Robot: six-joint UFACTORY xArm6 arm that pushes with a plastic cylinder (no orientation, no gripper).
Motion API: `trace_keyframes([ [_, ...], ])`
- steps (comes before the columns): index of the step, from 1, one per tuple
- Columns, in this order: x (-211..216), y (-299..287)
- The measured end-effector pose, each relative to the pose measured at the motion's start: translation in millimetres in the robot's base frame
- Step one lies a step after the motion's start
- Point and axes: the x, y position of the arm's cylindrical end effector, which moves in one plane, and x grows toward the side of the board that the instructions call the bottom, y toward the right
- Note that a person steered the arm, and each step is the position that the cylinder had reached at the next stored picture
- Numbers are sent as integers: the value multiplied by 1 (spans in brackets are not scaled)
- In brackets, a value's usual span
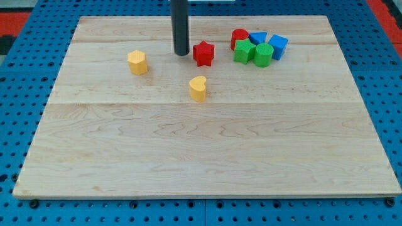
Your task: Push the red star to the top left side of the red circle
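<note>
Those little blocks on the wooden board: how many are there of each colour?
Red: 2, the red star and the red circle
Yellow: 2, one at the view's left, one below the star
Green: 2, and
Blue: 2, and
Total: 8

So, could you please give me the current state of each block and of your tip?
my tip: on the board, just left of the red star, gap unclear
red star: alone, left of the cluster
red circle: at the cluster's left end
green blocks: side by side, front of cluster
blue blocks: back and right of cluster
yellow blocks: apart, standing free
</note>
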Motion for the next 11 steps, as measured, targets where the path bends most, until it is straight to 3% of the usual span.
trace_keyframes([
  [2,32,58],
  [4,-55,59],
  [5,-67,32],
  [7,-124,80],
  [8,-126,107],
  [10,-106,40],
  [11,-89,34],
])
